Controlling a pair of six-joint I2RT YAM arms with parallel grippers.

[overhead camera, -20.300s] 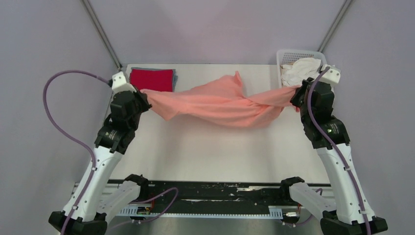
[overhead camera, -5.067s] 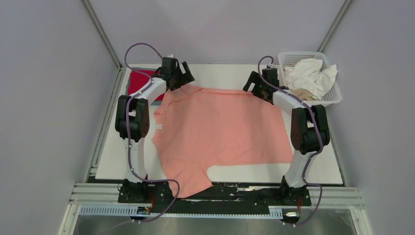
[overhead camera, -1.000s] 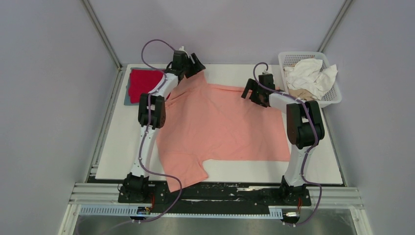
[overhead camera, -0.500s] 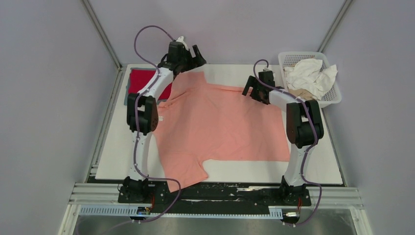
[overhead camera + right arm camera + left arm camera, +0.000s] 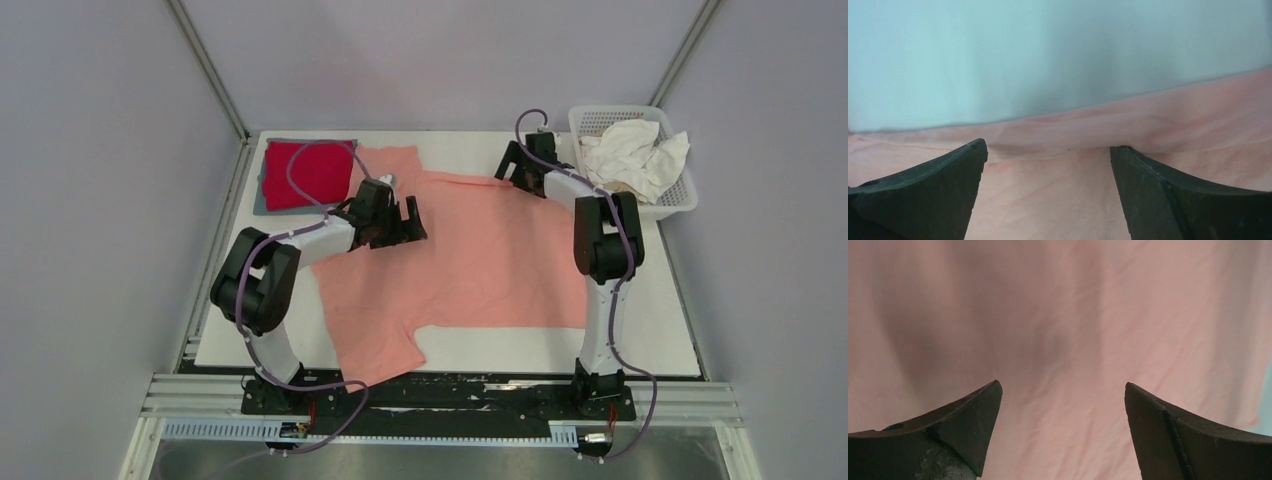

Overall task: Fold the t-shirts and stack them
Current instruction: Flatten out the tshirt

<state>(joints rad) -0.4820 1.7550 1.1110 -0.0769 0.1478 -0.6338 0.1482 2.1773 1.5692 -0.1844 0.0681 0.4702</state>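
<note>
A salmon-pink short-sleeved cloth t-shirt [image 5: 480, 260] lies spread open and nearly flat across the middle of the white counter [image 5: 650, 340], softly wrinkled, with no fold made in it yet. One sleeve reaches toward 11 o'clock. The other, toward 7 o'clock, spills over the counter's near edge.

The left end effector [image 5: 415, 222] hangs over the shirt's 10 o'clock part, jaws wide apart and holding nothing. Its wrist view shows only pink cloth beneath the fingers. The right end effector [image 5: 510, 172] sits at the shirt's far edge, toward 1 o'clock, jaws likewise wide apart and empty, with the cloth's edge running just under them.

At 10 o'clock a folded red t-shirt [image 5: 308, 172] rests squarely on a folded grey-blue t-shirt [image 5: 258, 207], of which only a border shows. That stack suggests two shirts are finished. The pink one appears laid out ready for folding. At 2 o'clock a white plastic lattice basket [image 5: 600, 118] holds crumpled white and beige shirts [image 5: 630, 150], so the task seems less than half done.

Likely hindrances are three. The left arm lies across the shirt's left side, the near sleeve overhangs the edge, and the far sleeve lies just beside the finished stack.
</note>
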